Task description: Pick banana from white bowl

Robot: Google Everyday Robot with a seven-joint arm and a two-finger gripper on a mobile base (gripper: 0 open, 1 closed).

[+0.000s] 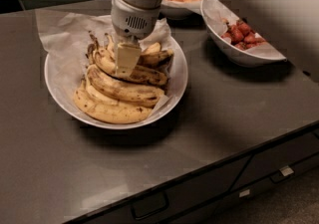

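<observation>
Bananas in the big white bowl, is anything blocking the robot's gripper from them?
No, nothing visible. The gripper sits right at the top of the bananas in the white bowl, with nothing between them.
</observation>
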